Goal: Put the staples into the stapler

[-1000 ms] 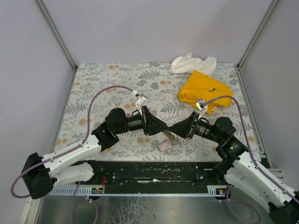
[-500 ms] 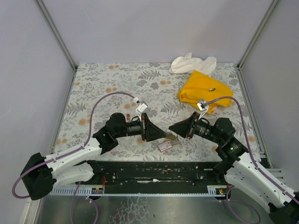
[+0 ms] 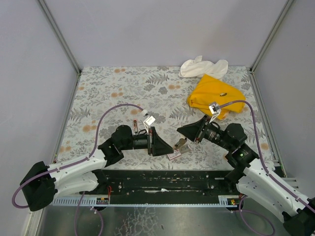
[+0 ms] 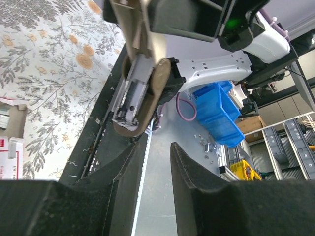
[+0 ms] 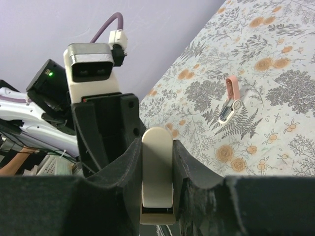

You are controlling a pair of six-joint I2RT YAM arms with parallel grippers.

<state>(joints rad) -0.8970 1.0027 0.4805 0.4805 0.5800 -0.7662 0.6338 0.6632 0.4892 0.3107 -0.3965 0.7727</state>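
Right hand (image 5: 157, 150) clamps the smooth, rounded beige stapler (image 5: 156, 179); left hand (image 4: 153, 153) stands narrowly parted.

My bench (image 3: 108, 88) has a grey-and-orange leaf print. Reckoned from its middle, a crumpled white cloth (image 3: 203, 66) lies at 1 o'clock by the far edge. A yellow cloth (image 3: 211, 96) lies just beside it at 2 o'clock. The small pink staples box (image 3: 173, 156) sits at 6 o'clock near the front edge, and a little pink-handled tool (image 5: 230, 101) at 8 o'clock.
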